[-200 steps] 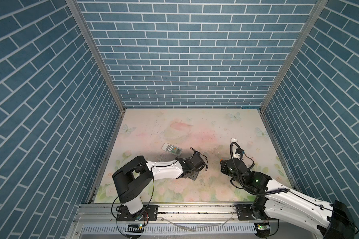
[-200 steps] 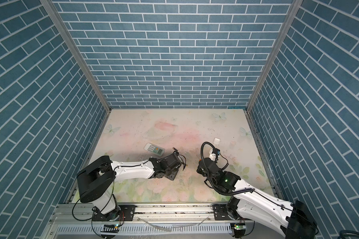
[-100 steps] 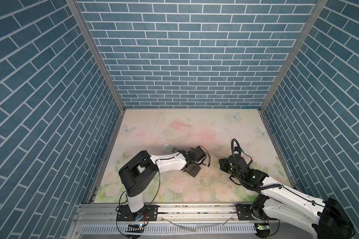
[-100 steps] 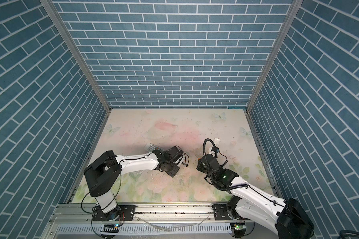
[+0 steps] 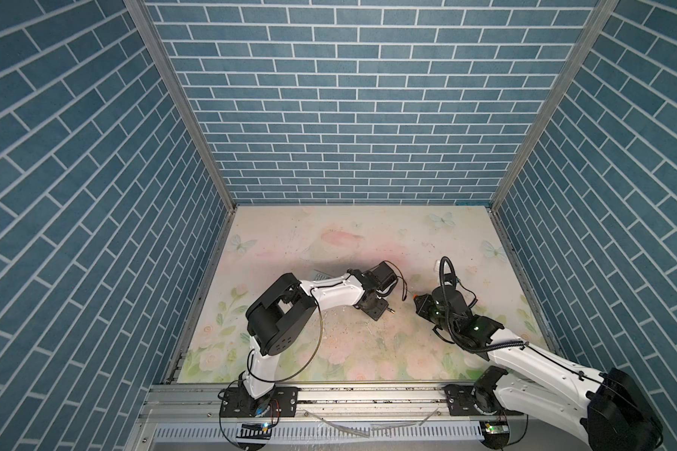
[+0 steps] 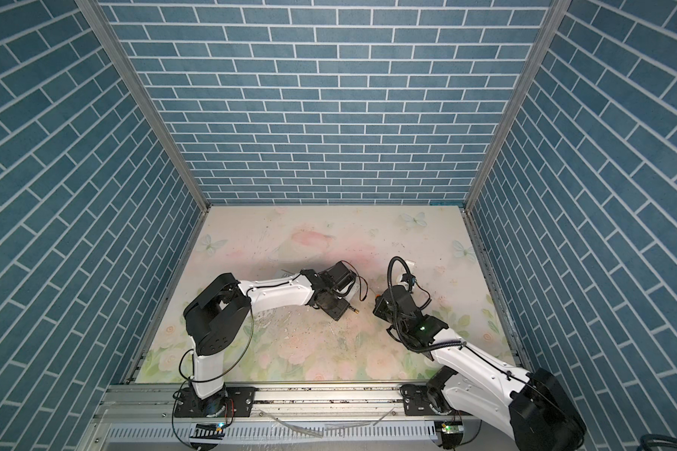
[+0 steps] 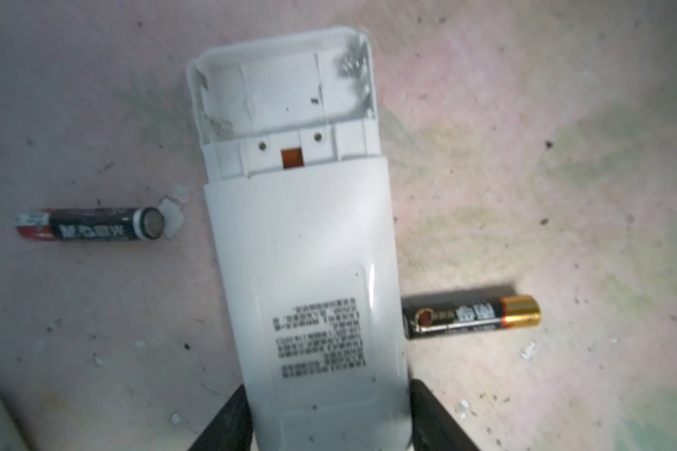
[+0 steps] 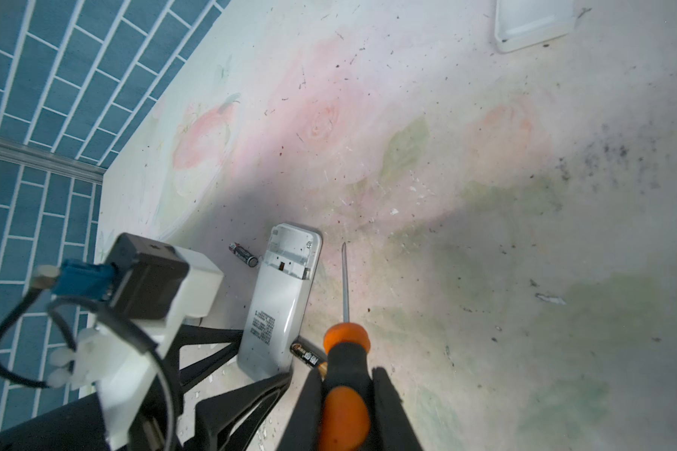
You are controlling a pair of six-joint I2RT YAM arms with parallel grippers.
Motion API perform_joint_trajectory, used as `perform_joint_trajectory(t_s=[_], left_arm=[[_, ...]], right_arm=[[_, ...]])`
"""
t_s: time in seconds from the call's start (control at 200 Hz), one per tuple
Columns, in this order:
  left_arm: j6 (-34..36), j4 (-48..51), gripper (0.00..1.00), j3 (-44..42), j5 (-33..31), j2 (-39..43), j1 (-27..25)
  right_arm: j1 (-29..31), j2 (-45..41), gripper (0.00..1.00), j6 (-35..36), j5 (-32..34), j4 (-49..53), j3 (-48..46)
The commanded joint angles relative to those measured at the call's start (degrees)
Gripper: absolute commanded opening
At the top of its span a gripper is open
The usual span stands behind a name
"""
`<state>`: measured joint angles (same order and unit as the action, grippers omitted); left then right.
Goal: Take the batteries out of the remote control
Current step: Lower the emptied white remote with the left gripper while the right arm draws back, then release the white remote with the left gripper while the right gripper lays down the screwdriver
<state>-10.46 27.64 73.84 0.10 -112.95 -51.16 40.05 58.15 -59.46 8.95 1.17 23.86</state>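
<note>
I see the remote control (image 7: 305,242) lying back-up on the table (image 7: 563,156), its battery bay (image 7: 282,90) open and empty. My left gripper (image 7: 327,406) is clamped across its label end. Two batteries lie loose, crosswise to the remote's long axis. A gold-banded battery (image 7: 471,316) sits just beside one edge, nearest the left gripper, and a red-ended battery (image 7: 90,224) lies apart off the other edge. My right gripper (image 8: 346,380) grips an orange-and-black screwdriver (image 8: 346,339), its shaft running alongside the remote. Label print and battery branding are too blurred to read.
</note>
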Motion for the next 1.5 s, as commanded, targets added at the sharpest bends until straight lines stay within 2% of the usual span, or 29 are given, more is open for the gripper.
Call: perform_joint_trajectory(t_s=[0.0,0.21,0.43,0.61,0.88,1.12,1.495], left_arm=[[-0.14,3.92,0.66,-2.22,0.18,-5.18,1.62],[-1.21,3.62,0.69,-0.38,0.23,-4.77,3.08],[-4.57,2.6,0.71,-1.38,0.69,0.37,3.11],[-8.16,1.69,0.71,-4.48,1.62,6.78,3.08],[-12.79,-0.47,0.71,-12.16,1.88,19.2,3.08],[-13.93,0.88,0.71,-16.55,-1.6,27.39,3.16],[-14.77,0.4,0.71,-20.27,-2.82,30.01,4.57]], right_arm=[[-1.1,2.38,0.0,1.59,-1.32,-3.95,-1.69],[-3.51,6.58,0.0,3.05,-1.15,-10.32,-2.56],[-6.43,12.96,0.0,4.87,-4.31,-15.65,-1.3],[-7.7,20.28,0.0,5.97,-7.49,-19.62,0.84],[-7.73,26.95,0.0,7.77,-7.96,-20.34,3.19],[-7.71,30.62,0.07,9.26,-8.54,-19.9,4.33],[-7.7,34.12,0.18,12.25,-11.12,-17.8,6.21]])
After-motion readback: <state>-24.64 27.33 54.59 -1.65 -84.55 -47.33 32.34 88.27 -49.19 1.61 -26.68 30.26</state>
